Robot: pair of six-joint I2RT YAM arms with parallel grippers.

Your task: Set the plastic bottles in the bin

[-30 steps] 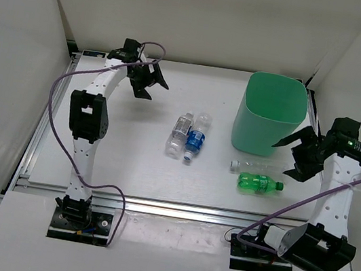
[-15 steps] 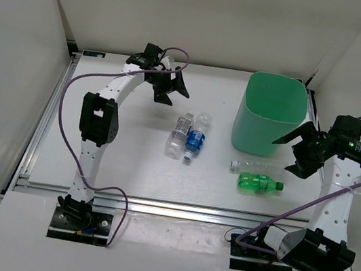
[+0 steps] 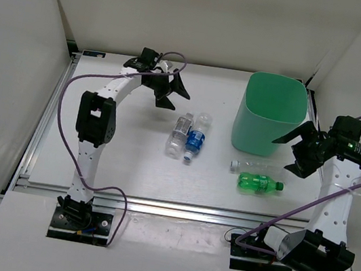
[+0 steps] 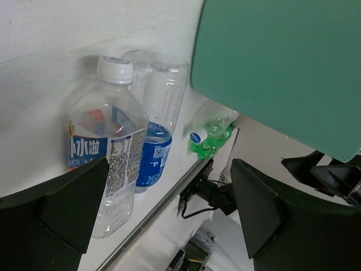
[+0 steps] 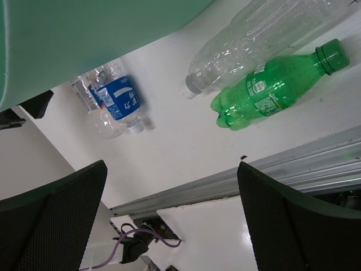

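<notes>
The mint-green bin (image 3: 272, 113) stands at the back right; its wall also shows at the upper right of the left wrist view (image 4: 282, 62) and the upper left of the right wrist view (image 5: 84, 34). The blue-label bottle (image 3: 195, 140) and the pale-label bottle (image 3: 180, 134) lie side by side mid-table. The plain clear bottle (image 3: 258, 166) and the green bottle (image 3: 260, 183) lie in front of the bin. My left gripper (image 3: 171, 91) is open and empty, up and to the left of the middle pair. My right gripper (image 3: 294, 153) is open and empty, just right of the bin above the clear bottle.
White walls enclose the table on three sides. A metal rail (image 3: 176, 208) runs along the table's near edge. A purple cable (image 3: 72, 84) loops beside the left arm.
The left gripper swung right from the back-left corner towards the middle bottles. The right gripper shifted slightly up beside the bin. The bottles have not moved.
</notes>
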